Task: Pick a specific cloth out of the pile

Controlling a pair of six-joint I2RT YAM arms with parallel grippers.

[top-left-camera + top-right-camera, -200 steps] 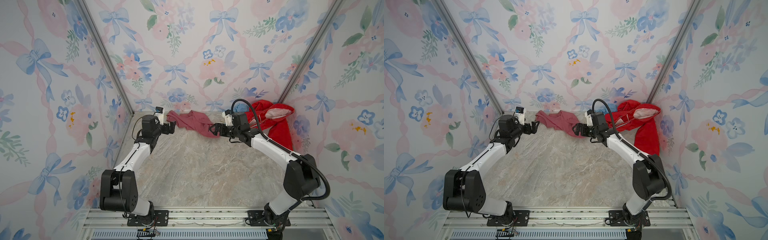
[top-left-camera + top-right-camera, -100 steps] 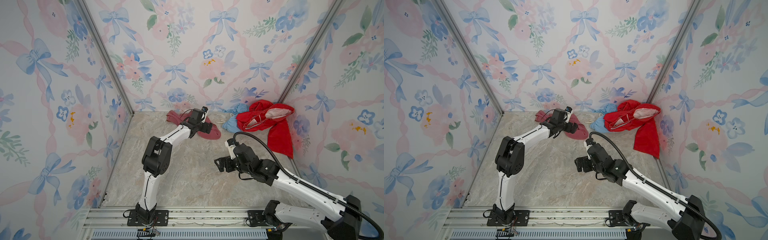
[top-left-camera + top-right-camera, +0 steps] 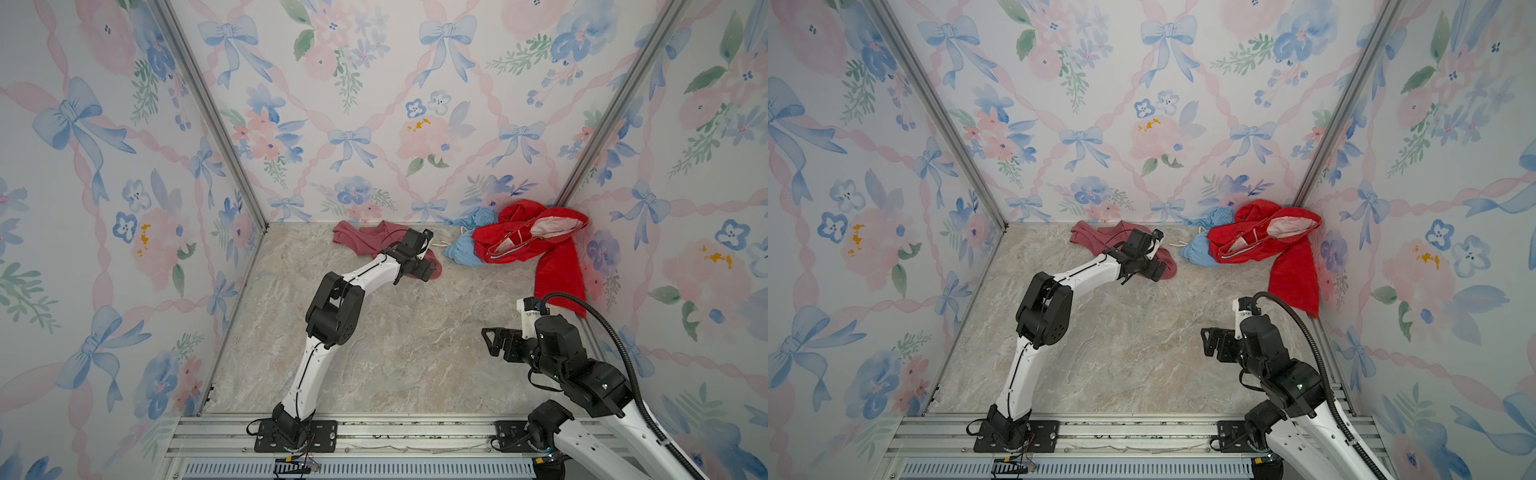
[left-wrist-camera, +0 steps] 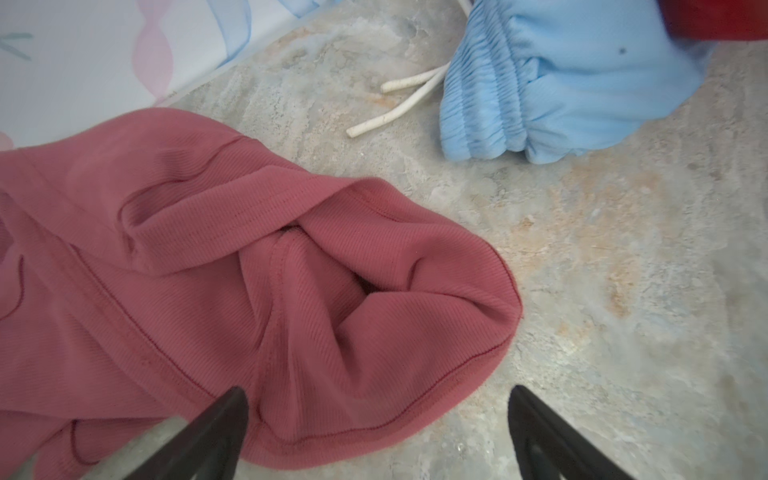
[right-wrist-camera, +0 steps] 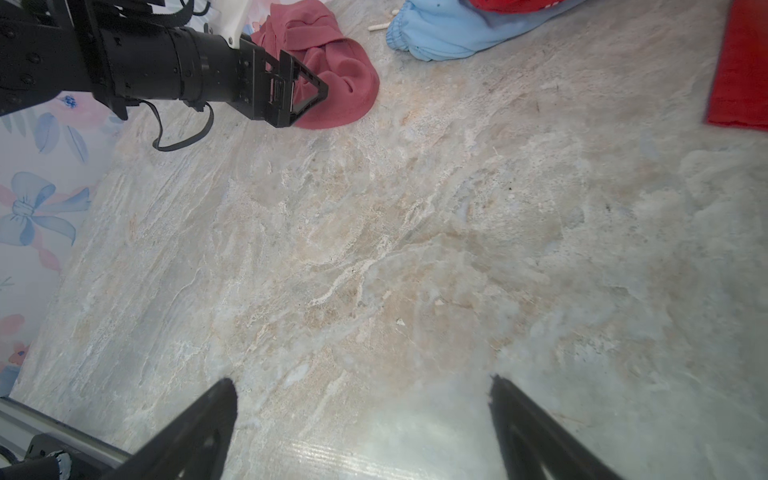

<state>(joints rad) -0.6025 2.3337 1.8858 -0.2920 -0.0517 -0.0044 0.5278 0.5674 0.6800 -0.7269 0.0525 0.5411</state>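
Lying on the marble tabletop [image 3: 395, 340] by the back wall [image 3: 374, 124], the dusty rose cloth [image 3: 357, 243] is near but apart from the pile [image 3: 498, 245] in the far right corner, where a light blue garment [image 3: 463, 251] tucks under a bright red garment [image 3: 557, 266]. The left gripper [image 4: 374, 399] hovers at the cloth's rounded end, jaws spread wide and holding nothing. The right gripper [image 5: 361, 386], jaws also apart and empty, hangs over the tabletop at front right.

Dusty rose cloth [image 3: 354, 242], ribbed knit, crumpled in low folds on tabletop [image 3: 395, 340] near back wall [image 3: 374, 124], just left of pile [image 3: 524, 239] without touching it. In back right corner, bright red garment [image 3: 557, 268] with pale pink lining heaped over light blue garment [image 3: 463, 252]. 2 white cords [image 4: 401, 106] trailing toward cloth.
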